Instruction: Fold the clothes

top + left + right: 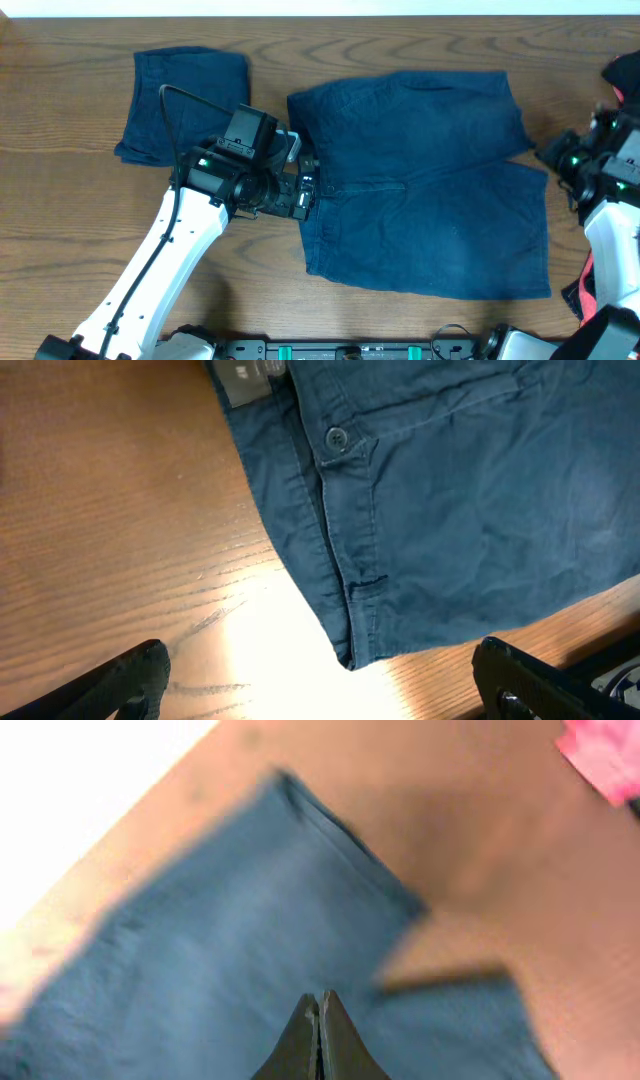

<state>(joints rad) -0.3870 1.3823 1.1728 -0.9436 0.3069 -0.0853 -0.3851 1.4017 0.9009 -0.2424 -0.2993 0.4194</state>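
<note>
Overhead evenly lit, glare on table in left wrist view, right wrist view blurred

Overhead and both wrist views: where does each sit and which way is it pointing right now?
Overhead: above the table, looking straight down on the shorts and a folded garment; left arm and right arm show.
Left wrist: low, looking down at the button; the open left gripper frames the bottom corners.
Right wrist: blurred, above the leg ends; shut right gripper at the bottom.
Shared: all three see the shorts.
</note>
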